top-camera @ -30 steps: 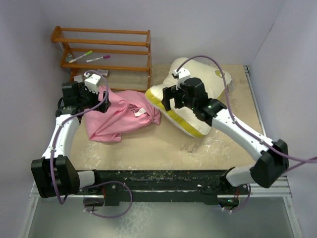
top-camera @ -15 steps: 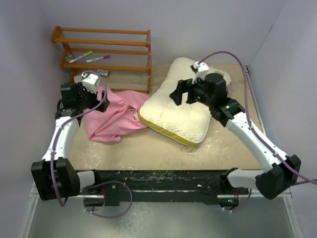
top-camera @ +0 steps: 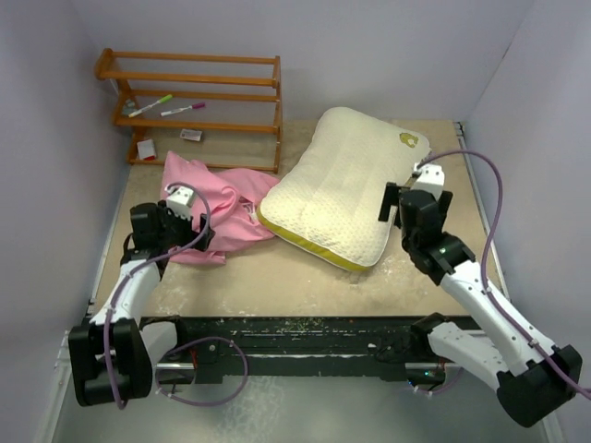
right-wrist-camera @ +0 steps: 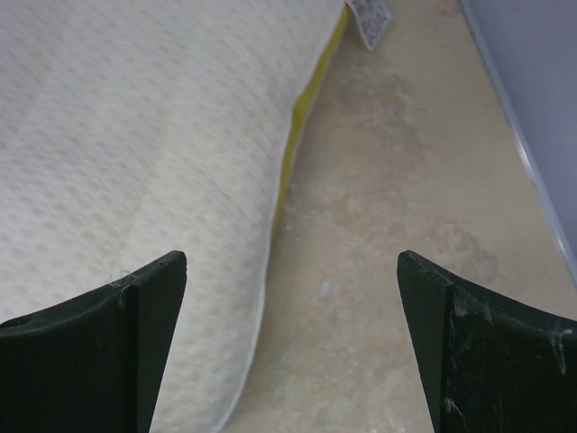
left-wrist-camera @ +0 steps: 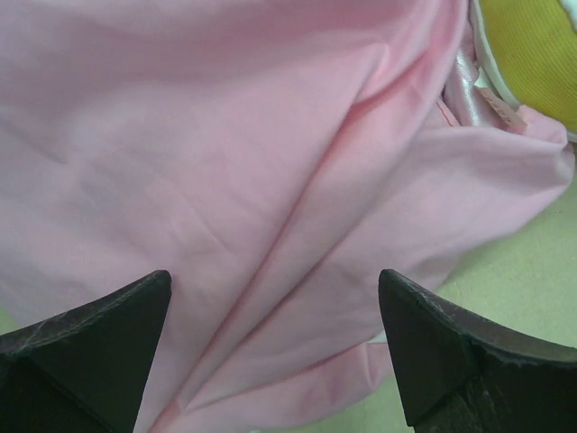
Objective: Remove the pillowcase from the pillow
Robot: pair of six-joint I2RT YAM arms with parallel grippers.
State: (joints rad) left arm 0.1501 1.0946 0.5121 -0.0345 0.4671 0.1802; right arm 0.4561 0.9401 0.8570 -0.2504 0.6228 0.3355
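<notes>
L end effector [left-wrist-camera: 273,281]: we're seeing its fingers spread wide, pinching nothing, pointing at the folds of the pillowcase [top-camera: 231,208]. Can't tell if the tips are touching the cloth. R end effector [right-wrist-camera: 290,262]: also spread, w/ nothing btw the fingers, hanging over the pillow's right edge and the bare table [top-camera: 295,277] beside it.

Edges & room: the pillow [top-camera: 346,198] is lying bare and diagonal, mid-right on the table, its far end near the back wall. Its yellow-green band [right-wrist-camera: 297,144] is running along the right edge, and a strip of open table is lying btw that edge and the right wall [right-wrist-camera: 541,99]. The pillowcase is off the pillow, sitting crumpled at the left, its right edge up against the pillow's near-left corner. Its far edge is reaching the foot of the wooden rack [top-camera: 199,97]. We're noting an open band of table along the near side, in front of both things.

Hard to make out: whether the case is tucked under the pillow corner or only touching it. The L wrist view is cutting the cloth off on three sides, and no print is showing there. The white tag [right-wrist-camera: 370,18] is cut off at the top of the R wrist view. The small items under the rack are too small to name.
</notes>
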